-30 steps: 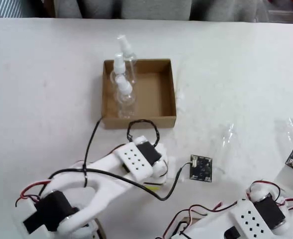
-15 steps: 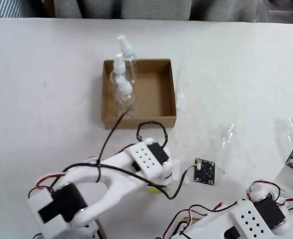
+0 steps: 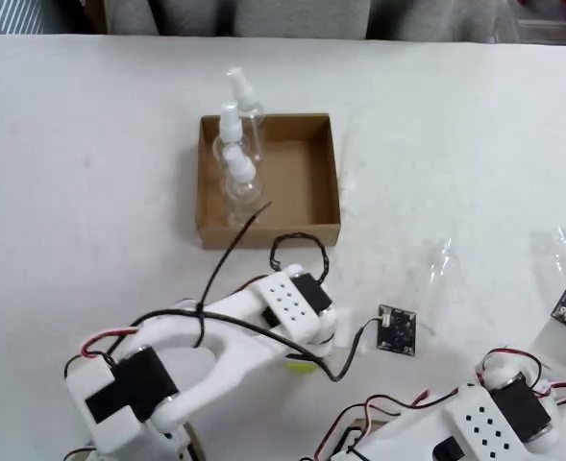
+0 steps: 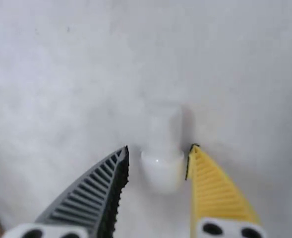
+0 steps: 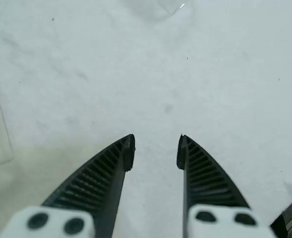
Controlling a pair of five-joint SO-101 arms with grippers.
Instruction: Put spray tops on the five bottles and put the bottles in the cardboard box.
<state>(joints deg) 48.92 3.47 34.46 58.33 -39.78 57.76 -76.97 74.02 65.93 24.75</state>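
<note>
The left gripper (image 4: 159, 148) is down at the table (image 4: 61, 74) with its fingers spread, and a white spray top (image 4: 160, 166) lies on its side right between the two tips, one finger close along each flank, though I can't say if either touches it. The right gripper (image 5: 155, 146) hangs just over bare tabletop with its fingers parted and nothing between them. Farther back the cardboard box (image 3: 302, 233) holds three capped bottles (image 3: 239, 178) crowded against one side wall.
</note>
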